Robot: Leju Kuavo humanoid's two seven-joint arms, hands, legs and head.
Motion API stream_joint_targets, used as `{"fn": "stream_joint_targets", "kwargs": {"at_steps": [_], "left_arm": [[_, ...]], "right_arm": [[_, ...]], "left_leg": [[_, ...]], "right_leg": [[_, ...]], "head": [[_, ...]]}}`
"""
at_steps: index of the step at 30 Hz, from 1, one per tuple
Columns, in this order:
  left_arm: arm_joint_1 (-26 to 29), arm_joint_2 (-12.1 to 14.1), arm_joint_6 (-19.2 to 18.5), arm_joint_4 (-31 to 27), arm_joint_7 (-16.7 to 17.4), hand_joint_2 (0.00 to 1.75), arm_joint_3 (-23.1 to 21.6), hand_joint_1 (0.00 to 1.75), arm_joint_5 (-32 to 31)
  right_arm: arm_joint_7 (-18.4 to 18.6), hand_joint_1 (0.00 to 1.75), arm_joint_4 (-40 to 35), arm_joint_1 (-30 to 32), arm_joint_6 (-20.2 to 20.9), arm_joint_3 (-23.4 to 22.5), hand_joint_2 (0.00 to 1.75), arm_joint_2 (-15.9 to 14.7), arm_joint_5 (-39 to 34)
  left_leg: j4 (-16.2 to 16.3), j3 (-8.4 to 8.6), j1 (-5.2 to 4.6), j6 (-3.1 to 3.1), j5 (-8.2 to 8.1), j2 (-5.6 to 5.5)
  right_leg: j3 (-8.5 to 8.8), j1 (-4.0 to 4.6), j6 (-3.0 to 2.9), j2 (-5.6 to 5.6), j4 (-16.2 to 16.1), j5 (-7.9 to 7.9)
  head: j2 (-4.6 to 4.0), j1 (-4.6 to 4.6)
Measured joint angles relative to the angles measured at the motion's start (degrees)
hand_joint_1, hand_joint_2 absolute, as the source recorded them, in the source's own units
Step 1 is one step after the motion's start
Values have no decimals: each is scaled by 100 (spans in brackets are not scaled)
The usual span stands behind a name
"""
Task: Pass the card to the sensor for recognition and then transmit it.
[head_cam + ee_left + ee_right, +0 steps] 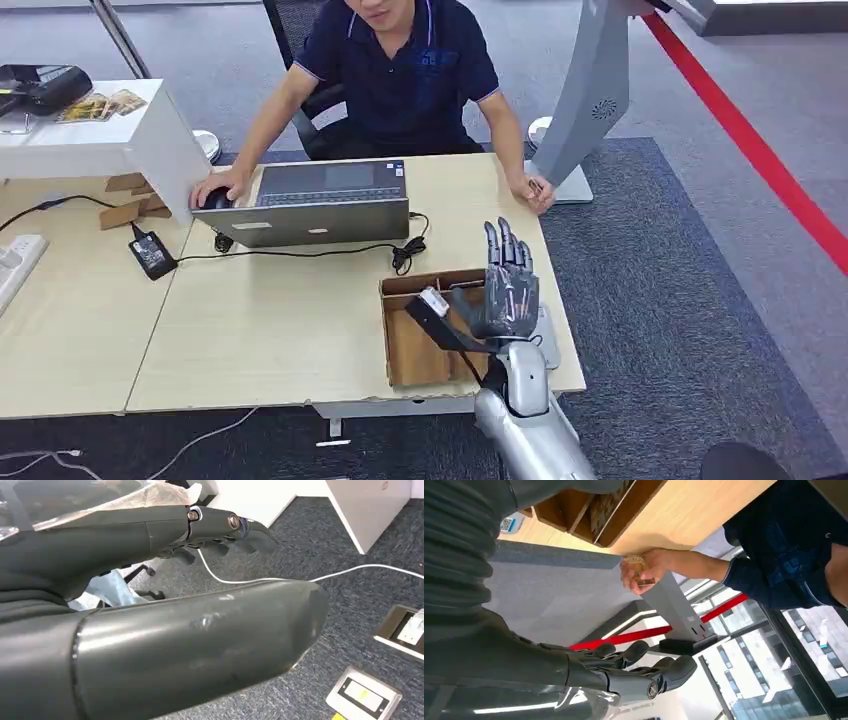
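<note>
While my right robot hand (508, 285) hovers with fingers spread, holding nothing, above the wooden tray (412, 350) on the table (280, 320), 1 card (434, 301) leans at the tray's rim: likely light, stiff, slick; pinch its edges. Left robot hand (150, 630): grip unclear.

R hand (508, 285) raised, fingers straight, empty.

Your right arm (530, 420) is silver and smooth, ending in a dark grey right hand (507, 285) with black segmented fingers. The left hand (165, 630) shows a thick, glossy grey thumb and screw heads along its darker fingers (220, 522).
</note>
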Motion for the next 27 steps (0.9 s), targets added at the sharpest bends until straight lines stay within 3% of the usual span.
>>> {"fn": "stream_joint_targets", "kwargs": {"at_steps": [27], "left_arm": [[-3,0,0,0,0,0,-2,0,42]], "right_arm": [[63,0,173,1,0,142,175,-59,-13]], "left_leg": [[0,-3,0,0,0,0]], "right_leg": [[-4,1,0,0,0,0]], "head": [[0,2]]}}
